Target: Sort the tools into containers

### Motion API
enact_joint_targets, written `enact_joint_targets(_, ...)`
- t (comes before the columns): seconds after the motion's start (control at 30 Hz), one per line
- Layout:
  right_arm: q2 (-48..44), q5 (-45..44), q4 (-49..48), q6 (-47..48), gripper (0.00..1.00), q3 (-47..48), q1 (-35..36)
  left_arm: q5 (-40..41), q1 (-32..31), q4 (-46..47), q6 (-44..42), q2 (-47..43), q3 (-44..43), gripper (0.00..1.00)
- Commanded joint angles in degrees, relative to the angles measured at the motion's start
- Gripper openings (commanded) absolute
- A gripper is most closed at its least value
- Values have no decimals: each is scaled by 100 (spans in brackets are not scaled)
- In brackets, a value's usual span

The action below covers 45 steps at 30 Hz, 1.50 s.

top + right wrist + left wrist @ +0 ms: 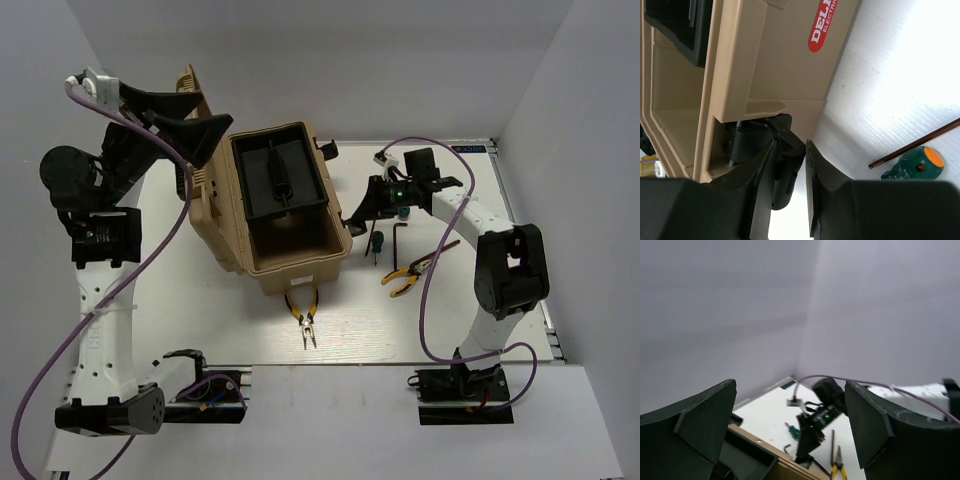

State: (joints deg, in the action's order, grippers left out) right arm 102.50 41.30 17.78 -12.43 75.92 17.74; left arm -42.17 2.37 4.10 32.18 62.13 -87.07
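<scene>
The right gripper [790, 146] is clamped on the toolbox [300, 275] latch [750, 142] (left gripper [790, 385] gaping), and nothing is seen sorted: pliers [304, 318] at six o'clock, other tools [415, 272] at three.

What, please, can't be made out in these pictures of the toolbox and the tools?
Red label: right wrist view, cut by the top edge; wording incomplete.
Screwdriver: right wrist view, only its handle shows above the right gripper.
Latch: same view, the gripper's fingers cover much of it.
Toolbox floor: top view, the black tray hides the back half.
Pliers: left wrist view, small, blurred, cut by the bottom edge.
</scene>
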Motion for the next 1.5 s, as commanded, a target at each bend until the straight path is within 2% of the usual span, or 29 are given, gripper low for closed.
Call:
enact_joint_targets(0.0,-221,247,762,495,0,-218,203,-976,-122,961,429,124,216,100)
enact_joint_targets(0.2,-256,282,911,662,0,-192,414,-845,-430,444,17,238,454,100)
enact_joint_targets(0.53,-63,274,1096,724,0,80,819,-617,-1159,-198,-379,555,85,100)
enact_joint_targets(0.7,-46,229,1131,698,2,134,881,-222,-1590,-638,-696,774,32,100)
enact_joint_targets(0.8,-203,221,1105,741,29,107,854,138,-1994,-1050,-1029,1064,-204,100)
enact_joint_targets(0.83,-256,151,1148,785,45,116,837,331,-2230,-1312,-1108,1169,-284,100)
enact_joint_targets(0.93,-580,-112,1307,970,66,29,758,866,-2600,-2023,-1521,1643,-793,100)
enact_joint_targets(1.03,-950,-824,1377,1111,67,-103,565,1472,-3031,-2562,-1934,2065,-1356,100)
enact_joint_targets(1.07,-1195,-1521,1403,1128,67,-182,521,1640,-3206,-2850,-2118,2136,-1574,100)
enact_joint_targets(1.13,-1363,-1861,1535,1102,67,-288,275,2140,-3356,-3081,-2269,2277,-1708,100)
enact_joint_targets(1.17,-1608,-2532,1562,1076,67,-375,205,2317,-3436,-3291,-2339,2330,-1769,100)
enact_joint_targets(1.2,-1662,-2739,1570,1041,65,-428,21,2467,-3593,-3423,-2479,2391,-1909,100)
enact_joint_targets(1.23,-1767,-3342,1640,1014,64,-472,-59,2790,-3682,-3555,-2532,2470,-1989,100)
enact_joint_targets(1.33,-1900,-3960,1702,1128,51,-719,-427,3416,-4112,-4030,-2700,2848,-2174,100)
enact_joint_targets(1.47,-1944,-4025,1992,1216,34,-1121,-763,4111,-4683,-4382,-2954,3235,-2244,100)
